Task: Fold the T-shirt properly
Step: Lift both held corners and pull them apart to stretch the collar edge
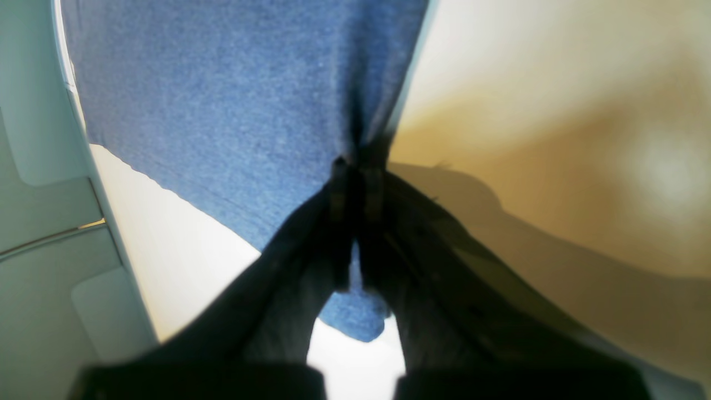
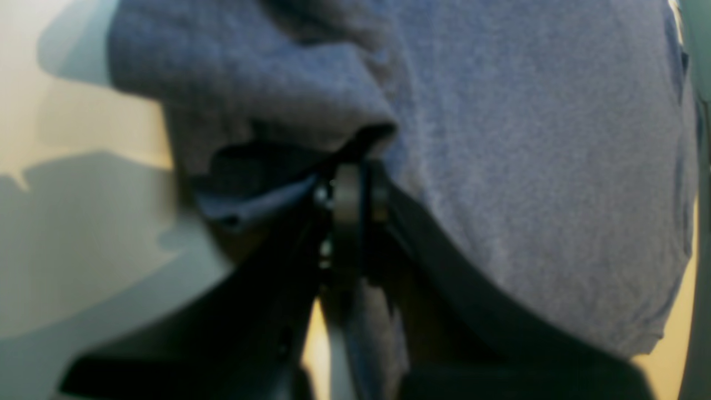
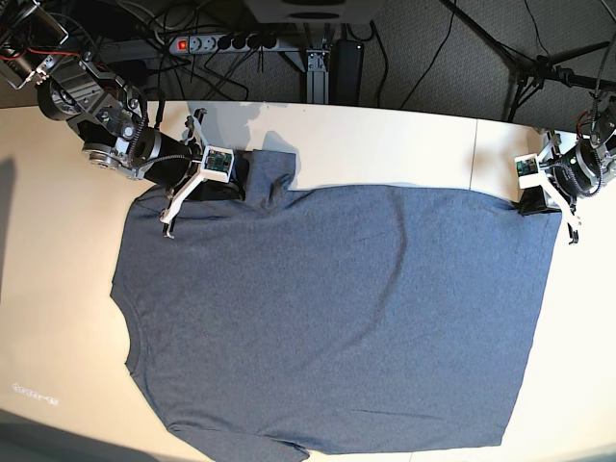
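The T-shirt lies spread nearly flat over the pale bench, plain side up, its nearer part hanging toward the bench's front edge. At its far edge both arms have it. The right gripper has its fingers pinched tight on bunched cloth by the sleeve; the left gripper has its fingers clamped on the far hem corner. Holding both far corners, I'd judge, lets them draw that edge over as one straight fold.
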Tool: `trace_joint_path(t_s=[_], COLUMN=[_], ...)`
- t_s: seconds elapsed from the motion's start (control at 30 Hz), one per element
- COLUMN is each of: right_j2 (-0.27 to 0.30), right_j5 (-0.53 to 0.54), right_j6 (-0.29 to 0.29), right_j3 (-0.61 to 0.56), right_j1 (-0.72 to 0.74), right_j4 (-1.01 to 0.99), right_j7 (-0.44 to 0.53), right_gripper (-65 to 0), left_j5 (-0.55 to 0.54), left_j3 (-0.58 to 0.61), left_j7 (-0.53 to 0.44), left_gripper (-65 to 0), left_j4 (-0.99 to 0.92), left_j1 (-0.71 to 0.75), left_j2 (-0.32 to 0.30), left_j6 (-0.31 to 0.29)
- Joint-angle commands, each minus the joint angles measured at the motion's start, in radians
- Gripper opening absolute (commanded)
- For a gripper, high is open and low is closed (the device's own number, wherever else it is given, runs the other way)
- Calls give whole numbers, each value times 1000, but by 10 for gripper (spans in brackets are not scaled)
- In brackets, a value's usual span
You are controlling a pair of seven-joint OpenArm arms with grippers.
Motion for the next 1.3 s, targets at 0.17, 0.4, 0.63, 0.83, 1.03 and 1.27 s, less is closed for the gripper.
trace_joint_path(t_s=[0.17,0.4,0.63,0.83,1.03,1.27], right_j2=[19,19,55,86,89,89], right_j5=[-20,41,135,152,188,188], right_j6=[32,32,34,34,35,35], right_j3=[-4,2,29,43,98,156], right_j1=[-6,-7,-10,-10,-10,-9], right_j4=[-17,-6,92,152,170,230], right_j7=[-91,-101,-184,-230,-230,-234], right_gripper=[-650,-650,-650,-650,-650,-650], left_j5=[12,10,10,-73,-133,-245], left_j3=[9,-11,-101,-182,-250,-276], left_j7=[1,0,0,-51,-42,112], left_gripper=[-650,-650,-650,-650,-650,-650], left_j4=[-5,-3,-3,25,103,230], left_j1=[11,11,11,12,12,-3], left_j2=[-11,-11,-23,-50,-53,-53], left_j6=[-43,-130,-169,-322,-322,-321])
